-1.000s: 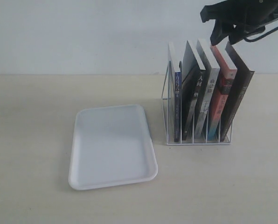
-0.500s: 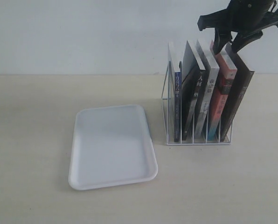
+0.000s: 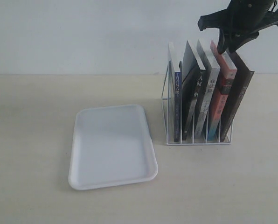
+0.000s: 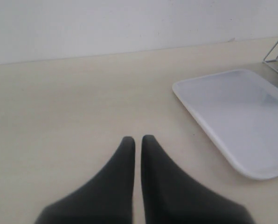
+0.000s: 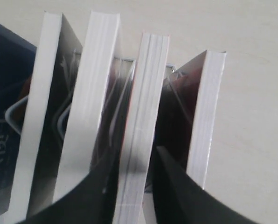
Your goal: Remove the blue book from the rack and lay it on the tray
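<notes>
Nothing is done yet, I judge. The flat white plastic tray [image 3: 112,183] lies bare on the pale table [image 3: 36,116], and the left jaws are pressed together over the table beside it. Behind, the thin blue book [image 3: 177,107] stands in the white wire rack [image 3: 199,143], in the end slot nearest the tray. The black right arm [image 3: 251,14] reaches down from above. Its jaws straddle the top of the red-orange book [image 3: 220,98]; I cannot tell whether they pinch it.

Left fingers [image 4: 125,186] together — right fingers [image 5: 176,196] apart
</notes>
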Controlling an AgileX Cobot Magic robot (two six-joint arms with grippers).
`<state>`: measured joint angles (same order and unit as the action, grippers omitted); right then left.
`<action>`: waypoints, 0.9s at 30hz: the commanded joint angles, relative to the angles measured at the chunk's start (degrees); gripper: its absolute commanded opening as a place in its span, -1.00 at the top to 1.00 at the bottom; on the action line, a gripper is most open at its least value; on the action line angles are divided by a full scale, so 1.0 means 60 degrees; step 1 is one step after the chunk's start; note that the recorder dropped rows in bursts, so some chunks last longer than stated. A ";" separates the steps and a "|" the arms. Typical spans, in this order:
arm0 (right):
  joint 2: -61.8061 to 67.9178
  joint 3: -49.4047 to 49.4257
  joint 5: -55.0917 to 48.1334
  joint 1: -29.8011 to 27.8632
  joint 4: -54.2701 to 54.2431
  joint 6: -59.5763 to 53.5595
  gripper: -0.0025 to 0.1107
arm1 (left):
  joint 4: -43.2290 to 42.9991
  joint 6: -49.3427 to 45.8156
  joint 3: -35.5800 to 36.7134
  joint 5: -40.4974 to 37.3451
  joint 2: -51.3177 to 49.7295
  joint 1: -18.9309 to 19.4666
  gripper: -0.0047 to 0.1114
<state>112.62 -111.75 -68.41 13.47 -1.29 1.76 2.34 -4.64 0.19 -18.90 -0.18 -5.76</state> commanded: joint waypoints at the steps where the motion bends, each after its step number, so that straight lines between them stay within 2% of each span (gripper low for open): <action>1: -0.0004 -0.0062 -0.0052 -0.0054 0.0079 -0.0069 0.34 | -0.0008 0.0065 -0.0032 0.0147 0.0029 -0.0003 0.84; 3: -0.0004 -0.0062 -0.0052 -0.0054 0.0079 -0.0069 0.25 | -0.0008 0.0065 -0.0032 0.0147 0.0029 -0.0003 0.84; 22: 0.0487 -0.0062 -0.0047 -0.0054 0.0079 0.0105 0.28 | -0.0008 0.0065 -0.0032 0.0147 0.0029 -0.0003 0.84; 25: 0.0487 -0.0062 -0.0047 -0.0054 0.0116 0.0126 0.50 | -0.0008 0.0065 -0.0032 0.0147 0.0029 -0.0003 0.84; 27: 0.0487 -0.0062 -0.0047 -0.0054 0.0135 0.0126 0.77 | -0.0008 0.0065 -0.0032 0.0147 0.0029 -0.0003 0.84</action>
<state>115.85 -111.85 -68.97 13.47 -1.14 2.27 2.34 -4.64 0.19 -18.90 -0.18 -5.76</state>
